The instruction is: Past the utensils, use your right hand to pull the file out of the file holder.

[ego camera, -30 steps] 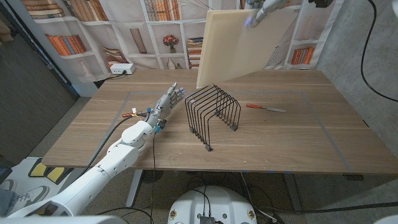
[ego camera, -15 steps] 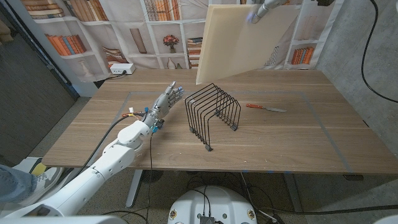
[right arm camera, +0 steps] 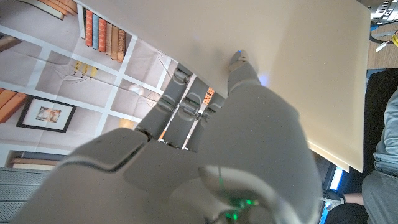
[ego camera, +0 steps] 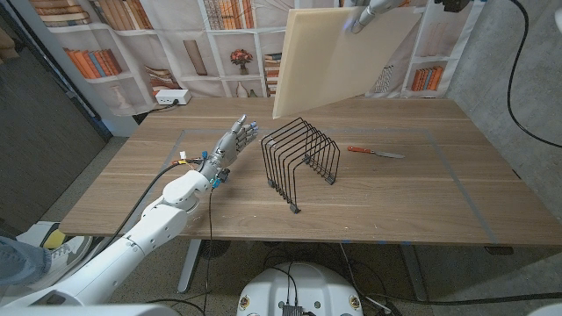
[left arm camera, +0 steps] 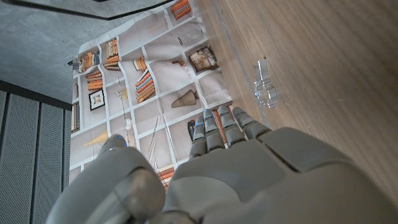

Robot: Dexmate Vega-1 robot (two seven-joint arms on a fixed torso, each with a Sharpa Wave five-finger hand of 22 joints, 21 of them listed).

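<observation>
Head view: the cream-coloured file [ego camera: 329,61] is held high in the air by the right hand [ego camera: 367,15], well clear of the black wire file holder [ego camera: 300,160], which stands on the wooden table [ego camera: 421,193] below it with its slots bare. The file is tilted, its lower corner hanging above and just behind the holder. A red-handled knife [ego camera: 373,153] is seen lying on the table to the holder's right, apart from it. The left hand [ego camera: 226,154] is stretched out near the holder's left side, fingers extended and apart, with nothing held; it does not touch the tabletop.

In the right wrist view, the file [right arm camera: 298,68] is shown as a broad pale sheet with a fingertip [right arm camera: 239,61] of the right hand [right arm camera: 211,149] pressed against its face. In the left wrist view, the left hand [left arm camera: 236,168] is seen from behind, its fingers straight and side by side, reaching along the wood grain of the table [left arm camera: 323,68]. A backdrop printed with bookshelves [ego camera: 132,35] is seen behind the table.
</observation>
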